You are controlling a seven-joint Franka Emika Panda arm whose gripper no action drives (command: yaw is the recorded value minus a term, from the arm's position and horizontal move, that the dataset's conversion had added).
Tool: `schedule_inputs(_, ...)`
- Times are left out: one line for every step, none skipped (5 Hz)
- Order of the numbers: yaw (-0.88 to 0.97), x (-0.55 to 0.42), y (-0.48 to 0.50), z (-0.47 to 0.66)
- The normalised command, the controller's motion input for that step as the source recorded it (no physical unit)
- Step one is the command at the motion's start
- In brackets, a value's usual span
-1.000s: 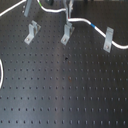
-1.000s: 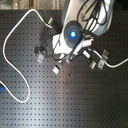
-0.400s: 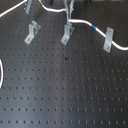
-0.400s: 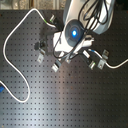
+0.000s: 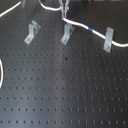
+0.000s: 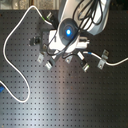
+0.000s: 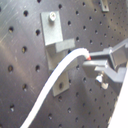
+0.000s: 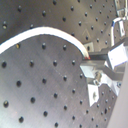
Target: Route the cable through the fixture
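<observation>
Both wrist views are showing the gripper (image 7: 92,64) pinching the white cable (image 7: 55,85) tight between its jaws, just beside a small metal bracket (image 7: 56,37) on the black board (image 7: 20,70). From the first exterior view, the cable (image 5: 82,26) is running along the far side of the board, its blue band (image 5: 90,30) sitting between the middle bracket (image 5: 66,34) and the bracket on the first exterior view's right (image 5: 107,40).

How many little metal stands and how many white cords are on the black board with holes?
Upright grey metal bracket stands: 3
Long thin white cord with one short blue band: 1
Total: 4
</observation>
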Motion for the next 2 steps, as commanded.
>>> schedule_inputs(0.14,0.005,-0.099,0.0)
schedule_inputs(0.11,-0.169,-0.056,0.0)
